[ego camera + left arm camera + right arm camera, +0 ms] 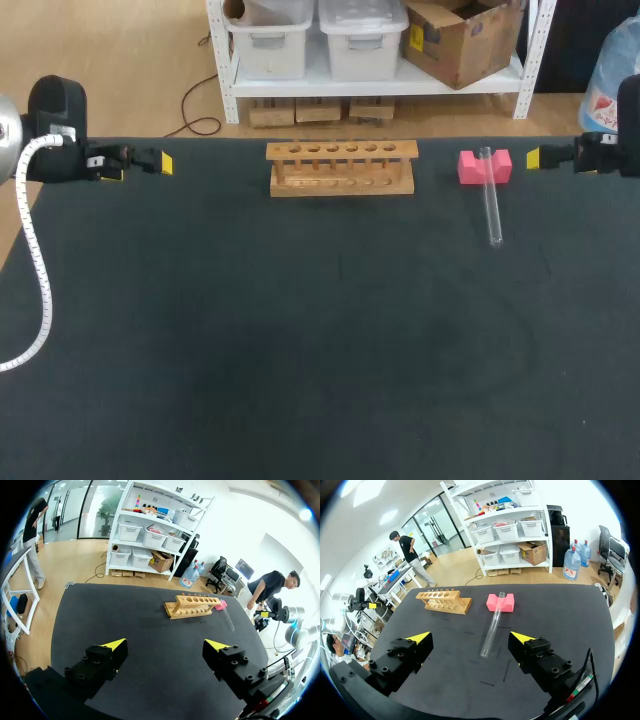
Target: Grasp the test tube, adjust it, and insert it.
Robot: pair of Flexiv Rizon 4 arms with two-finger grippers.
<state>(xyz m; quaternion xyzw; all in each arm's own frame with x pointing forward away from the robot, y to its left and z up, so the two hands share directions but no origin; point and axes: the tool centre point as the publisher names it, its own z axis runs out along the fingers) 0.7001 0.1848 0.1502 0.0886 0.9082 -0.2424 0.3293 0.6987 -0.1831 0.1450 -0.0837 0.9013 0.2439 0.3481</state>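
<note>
The left gripper (165,646) hangs at the table's (300,350) left edge, towards the far side. Its 2 yellow-tipped fingers (114,645) are spread wide with only the dark tabletop between them. The right gripper (470,638) mirrors it at the right edge, also towards the far side. Its fingers (522,638) are equally wide apart and have hold of nothing.

The glass test tube (491,205) lies right of the table's middle, towards the far side. Its far end is propped in the notch of a pink foam block (470,167), and the rest slopes down to the black mat towards the near edge. It is not touching either gripper. In the right wrist view the tube (492,626) stretches ahead of the right gripper, roughly in line with the gap between the fingers, with the pink block (500,603) at its far end.

The wooden test tube rack (341,167) stands at the middle of the far side, well apart from the tube and left of the pink block. Its top bar has a row of 6 holes, all unfilled. From the left wrist view the rack (194,606) sits well ahead of the left gripper. The tube (229,618) shows as a thin line just beyond the rack's far end.
</note>
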